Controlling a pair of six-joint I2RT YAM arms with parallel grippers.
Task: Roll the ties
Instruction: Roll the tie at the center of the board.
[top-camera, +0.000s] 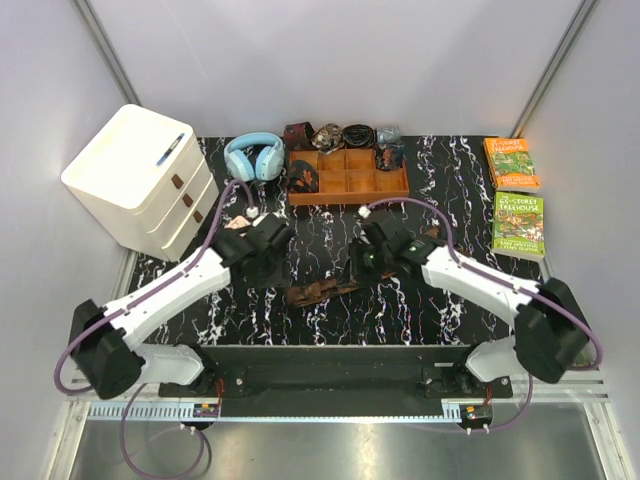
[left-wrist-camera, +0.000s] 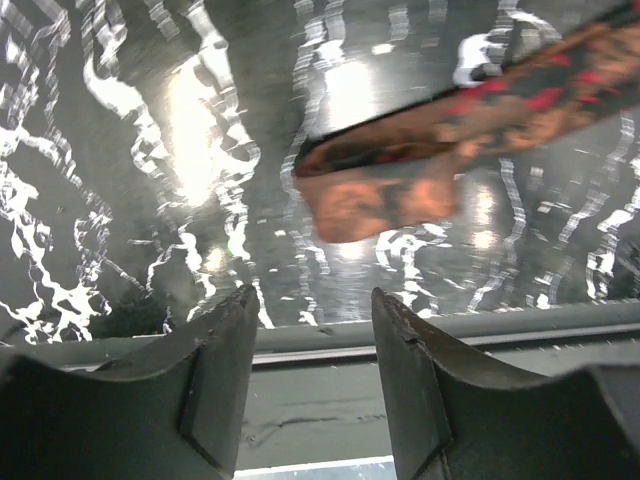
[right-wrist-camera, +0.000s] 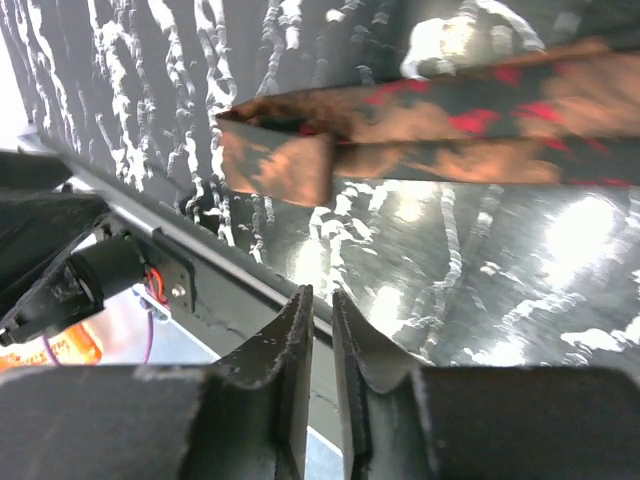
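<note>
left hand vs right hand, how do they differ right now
The left hand has its fingers well apart, while the right hand shows only a thin slit between its fingers. From above, the left hand is beside the left end of the tie, and the right hand is by its middle. Both hands are empty, and neither touches the tie.

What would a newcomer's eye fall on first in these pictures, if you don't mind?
A dark brown fabric necktie with a reddish-tan pattern lies mid-table on the black, white-veined marble-look tabletop. At the far edge sits an orange-brown compartmented wooden tray, with light blue headphones to its left; two green-and-orange books lie at the right.
</note>
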